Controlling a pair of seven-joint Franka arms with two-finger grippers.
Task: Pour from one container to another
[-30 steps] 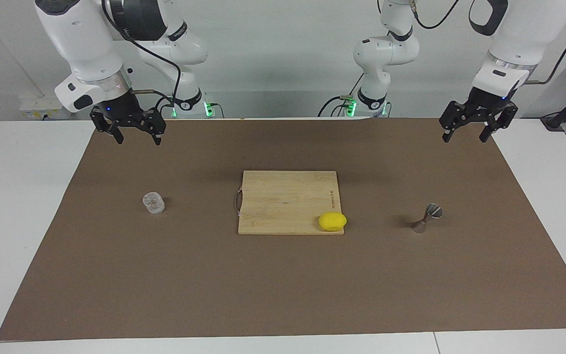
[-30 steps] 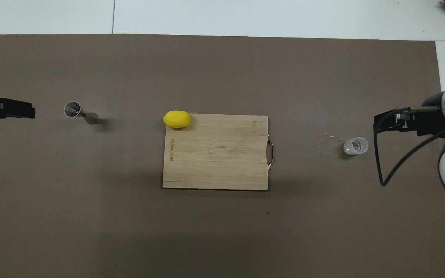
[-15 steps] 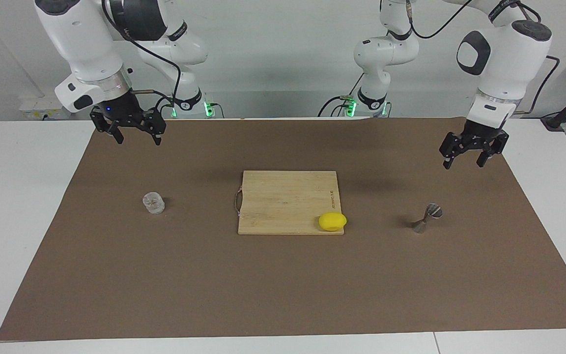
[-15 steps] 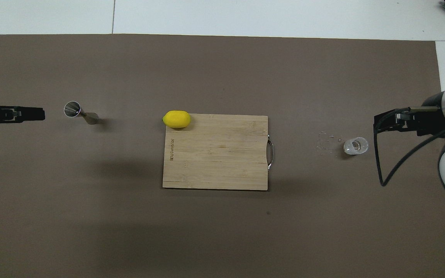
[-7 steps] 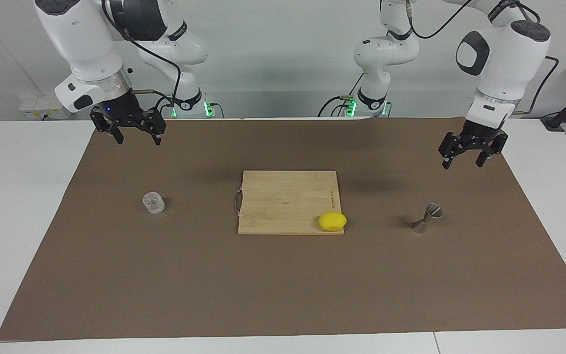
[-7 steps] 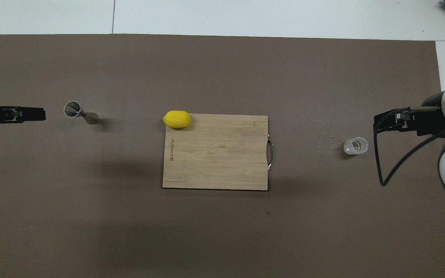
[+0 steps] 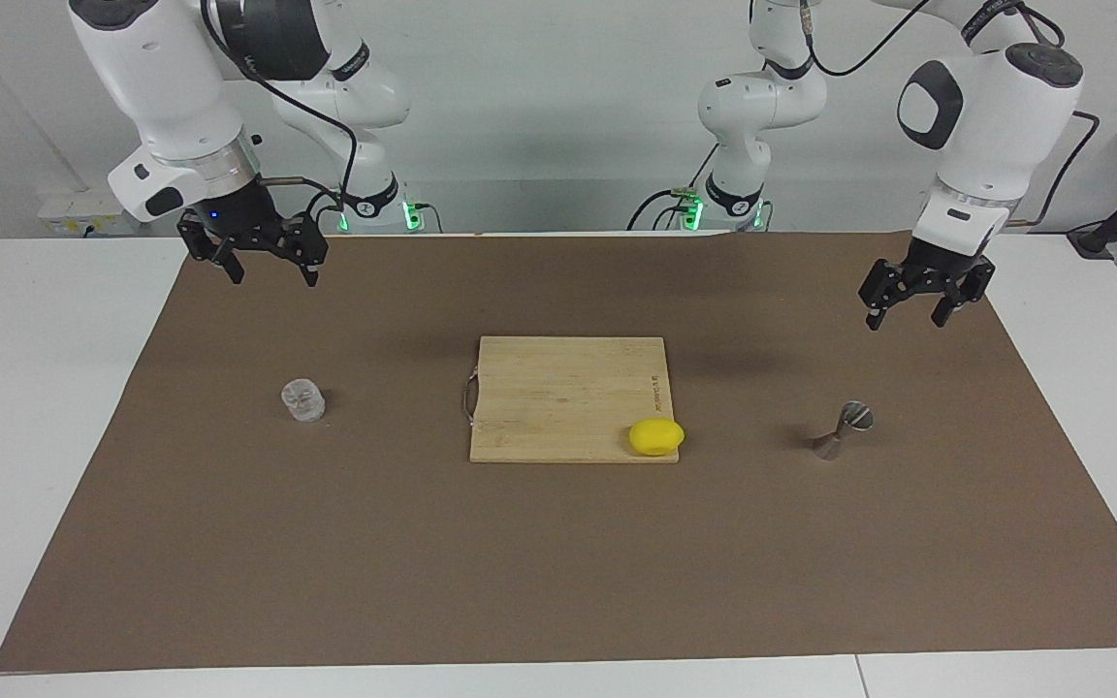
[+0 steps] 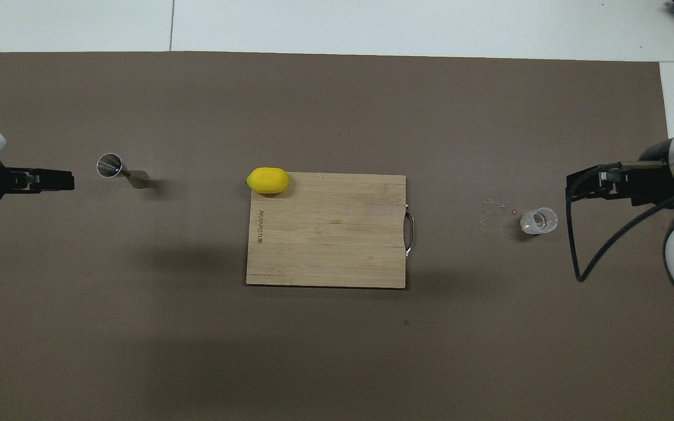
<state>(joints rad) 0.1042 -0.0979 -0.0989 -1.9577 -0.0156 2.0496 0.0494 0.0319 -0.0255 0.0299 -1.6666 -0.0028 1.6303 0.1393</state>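
The small clear faceted glass cup (image 7: 303,400) (image 8: 539,220) stands on the brown mat toward the right arm's end of the table. The steel hourglass jigger (image 7: 842,429) (image 8: 121,171) stands on the mat toward the left arm's end. My left gripper (image 7: 905,320) (image 8: 62,180) hangs open and empty over bare mat, well apart from the jigger. My right gripper (image 7: 272,279) (image 8: 577,190) is open and empty too, raised over the mat apart from the cup, and its arm waits.
A wooden cutting board (image 7: 558,388) (image 8: 325,234) lies mid-mat, its handle toward the cup. A yellow lemon (image 7: 656,436) (image 8: 267,180) rests on the board's corner nearest the jigger. Small water drops (image 8: 492,213) dot the mat beside the cup.
The left gripper has come down and drifted a little toward the middle of the mat, staying open. The right arm, the cup and the jigger have not moved.
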